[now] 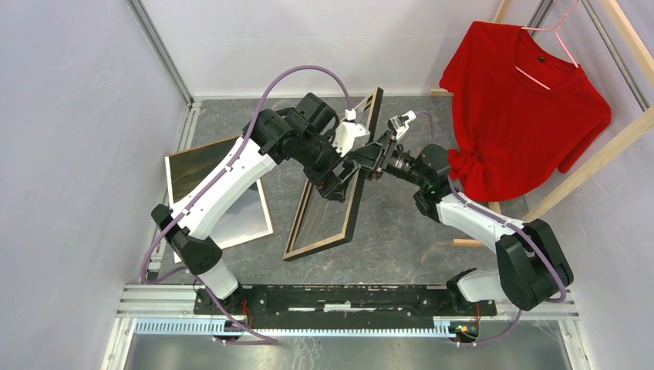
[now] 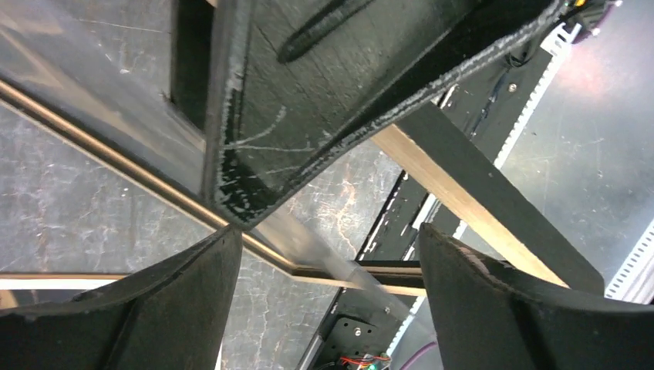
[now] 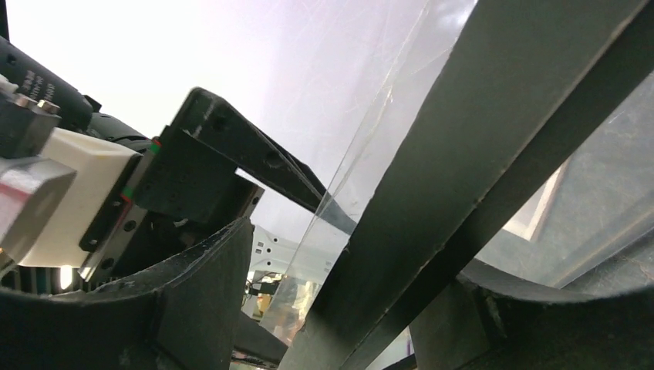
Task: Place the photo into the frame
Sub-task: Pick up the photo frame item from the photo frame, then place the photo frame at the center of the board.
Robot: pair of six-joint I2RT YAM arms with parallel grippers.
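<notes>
Note the frame (image 1: 316, 248) at picture centre, tilted up off the desk (image 1: 401, 231). Right hand (image 3: 355, 254) straddles one rail, fingers parted, not clamped. Left hand (image 2: 328, 231) is wide open and holds nothing. The photo (image 1: 202, 158) lies flat at left.

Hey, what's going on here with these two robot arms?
Both arms meet over the middle of the table at the frame, which is tipped up at an angle. The right gripper straddles one of its rails, and the left gripper is open close beside it. The photo lies flat on the table to the left, partly under the left arm, not yet in the frame.
</notes>
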